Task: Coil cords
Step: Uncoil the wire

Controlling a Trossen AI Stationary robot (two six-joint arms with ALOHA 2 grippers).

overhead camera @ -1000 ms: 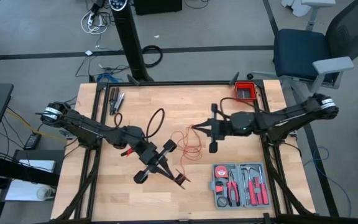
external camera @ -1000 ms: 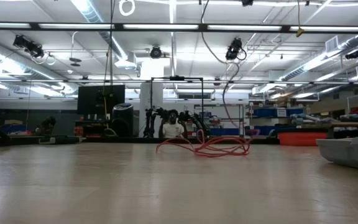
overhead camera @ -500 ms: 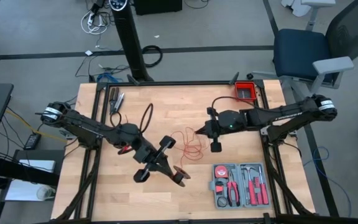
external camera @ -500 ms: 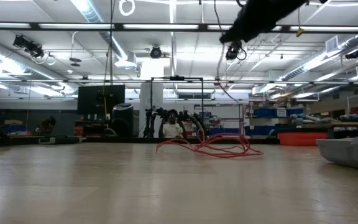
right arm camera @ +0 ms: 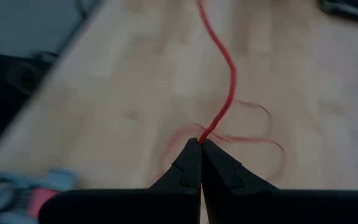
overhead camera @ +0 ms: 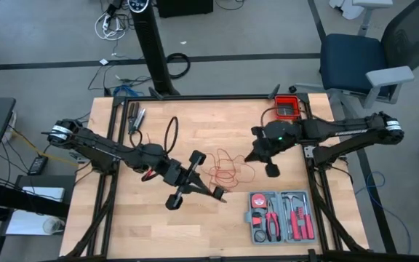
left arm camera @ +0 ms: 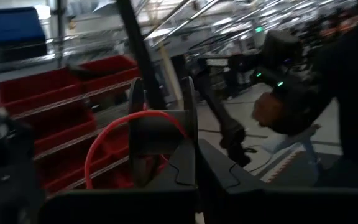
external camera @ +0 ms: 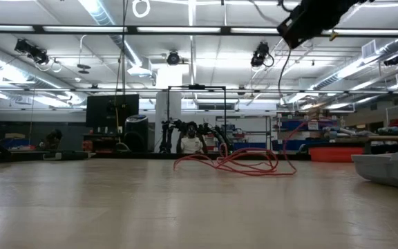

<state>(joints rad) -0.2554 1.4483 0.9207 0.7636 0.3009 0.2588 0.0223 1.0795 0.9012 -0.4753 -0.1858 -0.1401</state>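
On the wooden table (overhead camera: 158, 116), right gripper (right arm camera: 200, 144) jaws pinch the red cord (right arm camera: 225, 87); left gripper (overhead camera: 217, 191) jaws closed.

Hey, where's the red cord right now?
In the high view the red cord lies in loose loops mid-table, between the left claw and the right claw, just above the grey tool case.
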